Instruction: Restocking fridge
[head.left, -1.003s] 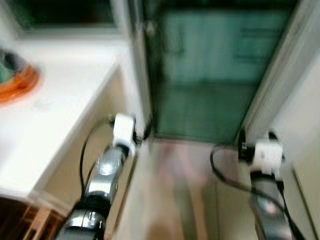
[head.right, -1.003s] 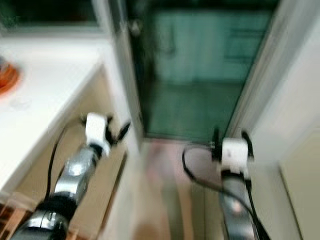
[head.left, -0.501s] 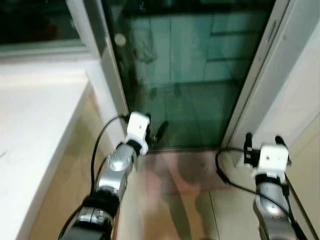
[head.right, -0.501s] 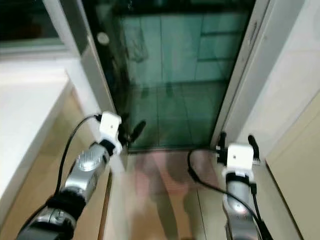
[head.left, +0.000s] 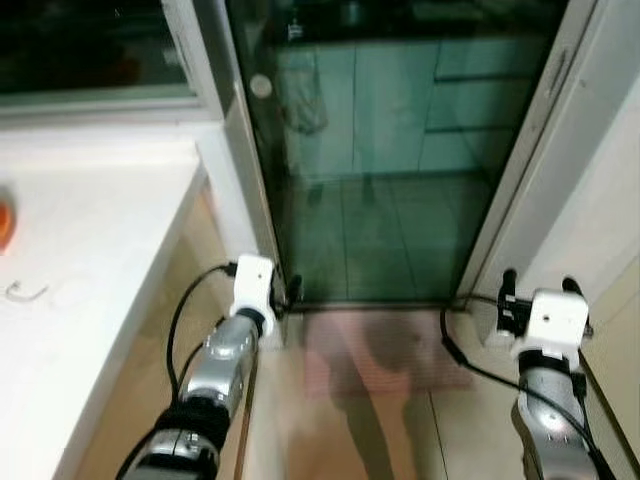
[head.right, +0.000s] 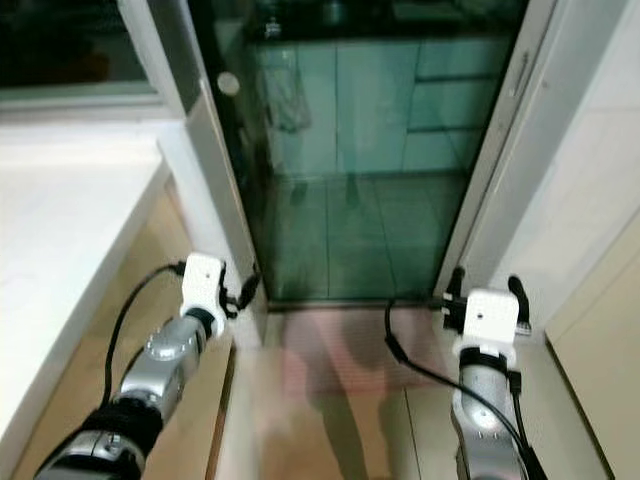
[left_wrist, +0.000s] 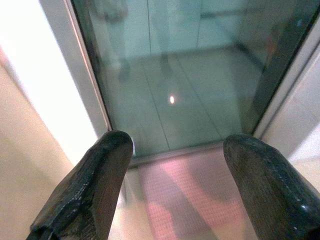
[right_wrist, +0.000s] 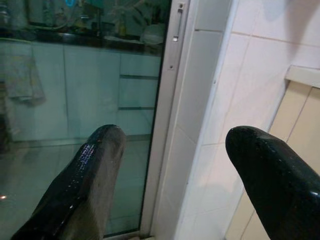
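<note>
Ahead, glass door (head.left: 380, 150), left gripper (left_wrist: 172, 165) spread, right gripper (right_wrist: 172, 165) spread

A glass door (head.left: 380, 150) stands straight ahead, with the surface (head.left: 80, 260) to its left and a tiled wall (head.left: 610, 210) to its right. Before the door lies the floor (head.left: 370, 400); behind the glass stand cabinets (head.left: 400, 100).

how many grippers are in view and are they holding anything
2. The left gripper hangs low beside the white counter; the right gripper is near the tiled wall. Both are open and empty.
</note>
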